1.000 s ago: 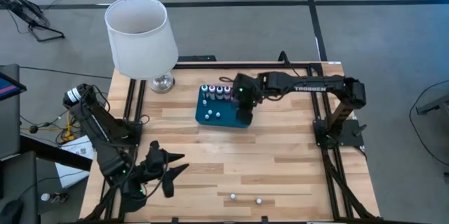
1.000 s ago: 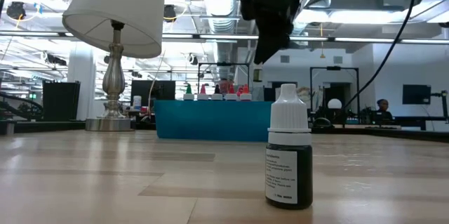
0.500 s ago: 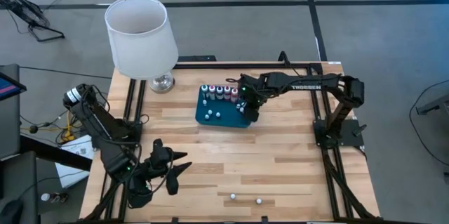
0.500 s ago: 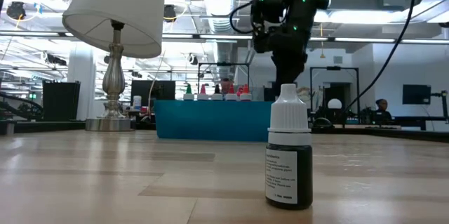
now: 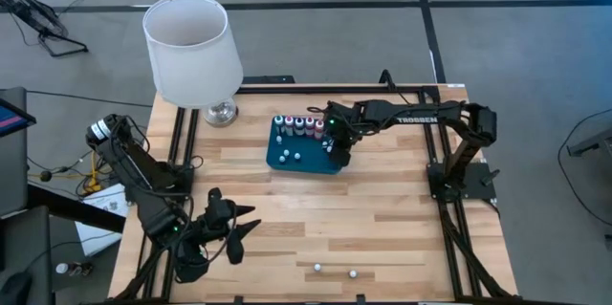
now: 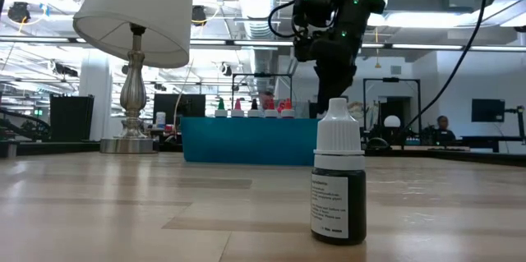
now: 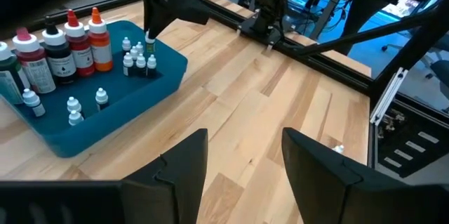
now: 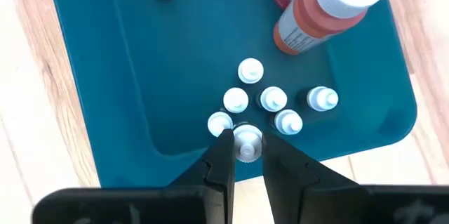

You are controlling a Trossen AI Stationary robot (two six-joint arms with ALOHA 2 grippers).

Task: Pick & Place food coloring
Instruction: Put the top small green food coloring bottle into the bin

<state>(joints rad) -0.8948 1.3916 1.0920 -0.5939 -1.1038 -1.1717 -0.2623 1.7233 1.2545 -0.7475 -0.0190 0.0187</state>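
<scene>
Food coloring: a small white-capped bottle (image 8: 246, 142) is pinched by the right gripper (image 8: 245, 155) in the teal tray (image 5: 287, 163) at frame center, among several others (image 8: 261, 100). Two bottles (image 5: 335, 271) stand at the bottom edge. The left gripper (image 5: 236, 233) waits spread, lower left.

Robotics lab or workshop. We note exposed ceiling ducts (image 6: 263, 28), a grey floor with taped lines (image 5: 497, 28), and monitors (image 6: 486, 110) on distant benches.
</scene>
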